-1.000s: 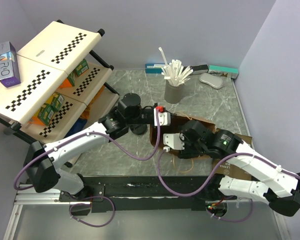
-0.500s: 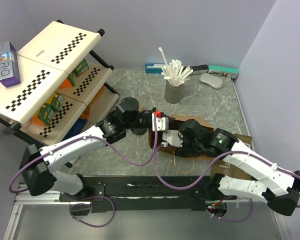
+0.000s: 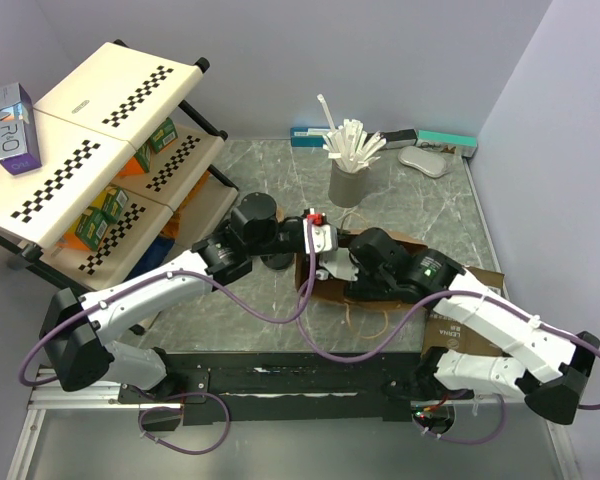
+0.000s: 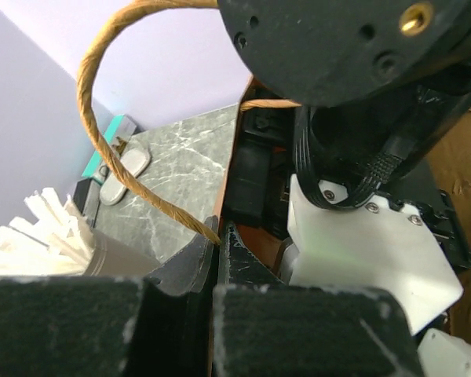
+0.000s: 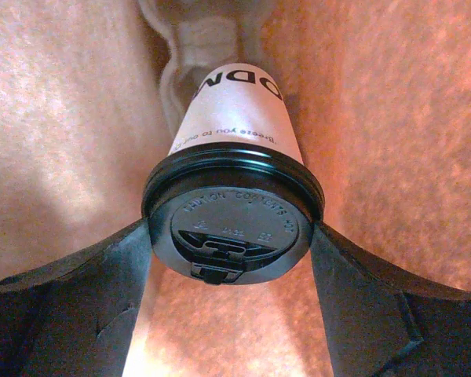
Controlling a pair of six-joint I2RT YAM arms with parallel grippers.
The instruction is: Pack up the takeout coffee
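Right fingers [image 5: 86,298] are clamping the takeout coffee [image 5: 234,118] at its lid [image 5: 235,228], inside the paper bag [image 5: 55,118]. Left fingers [image 4: 247,271] are pinching the bag rim open. Best lowering it upright and centred, releasing only once it's seated on the bottom.

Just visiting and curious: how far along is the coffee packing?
Done: the round black plastic lid is on the small white paper cup. In hand: the right gripper holds that cup inside the brown paper bag, whose edge the left gripper pinches. Left: setting the cup down and letting go.
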